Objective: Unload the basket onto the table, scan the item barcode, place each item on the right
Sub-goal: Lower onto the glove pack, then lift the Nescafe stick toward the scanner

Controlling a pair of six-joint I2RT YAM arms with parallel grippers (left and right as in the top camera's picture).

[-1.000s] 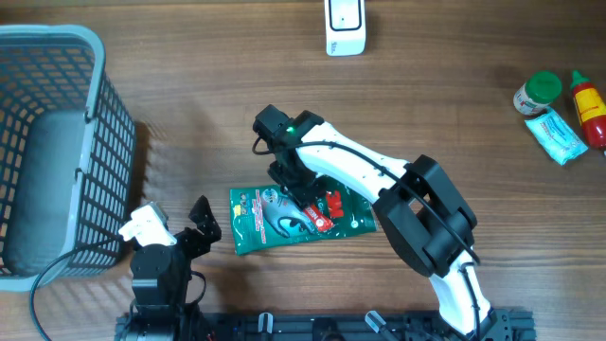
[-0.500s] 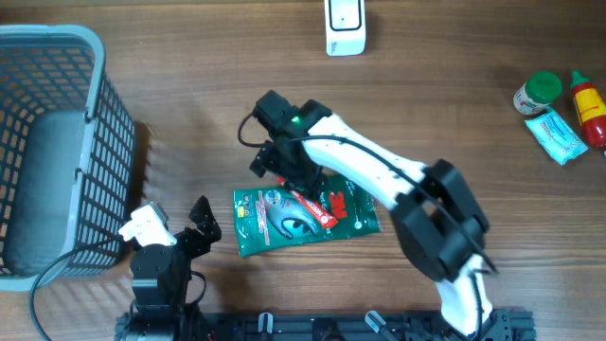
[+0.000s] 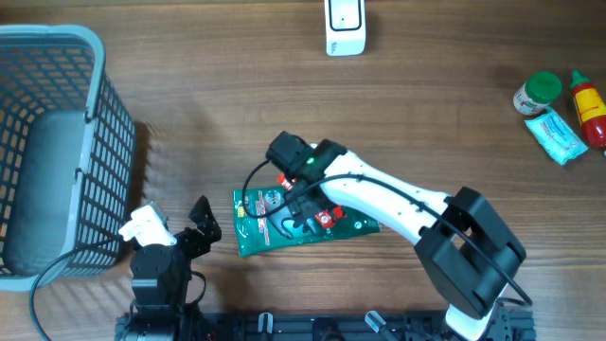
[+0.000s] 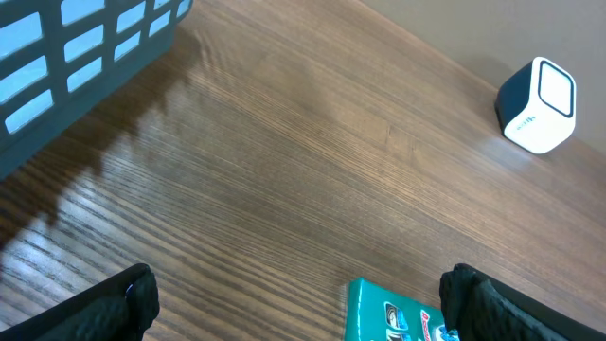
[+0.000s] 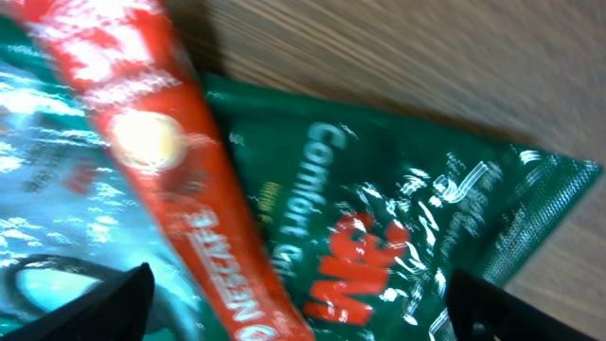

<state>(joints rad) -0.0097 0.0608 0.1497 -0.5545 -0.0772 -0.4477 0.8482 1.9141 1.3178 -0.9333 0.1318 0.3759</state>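
Since half a second ago, the left gripper (image 3: pixel 175 220) has not moved. It sits far down and left of the white box-shaped barcode scanner (image 3: pixel 345 26), jaws spread wide over the bare wooden table (image 3: pixel 454 123). The right gripper (image 5: pixel 298 308) has drawn back from the scanner, off the upper left edge of the flat green foil packet (image 3: pixel 254 232) and over its middle. Its jaws are also spread wide, pinching nothing, and its elbow has swung out to the right. The packet has kept its place, well short of the scanner on the robot's side and slightly to its left.

The left wrist camera shows a wall of the blue-grey plastic mesh basket (image 4: pixel 66 57), one corner of the packet, and the scanner beyond. The right wrist camera, close in, shows what the arm mostly hides from above. There a red-orange stick sachet (image 5: pixel 180 189) lies aslant across the packet's printed face, and one end of the packet has a crimped seal. Only from overhead do we see, far right of the scanner, a green-lidded jar (image 3: pixel 540 92), a pale blue-green tube (image 3: pixel 557 135) and a red bottle (image 3: pixel 589 106).

The packet lies flat, print up. Its long axis runs left to right, with the right end tilted a little toward the scanner.
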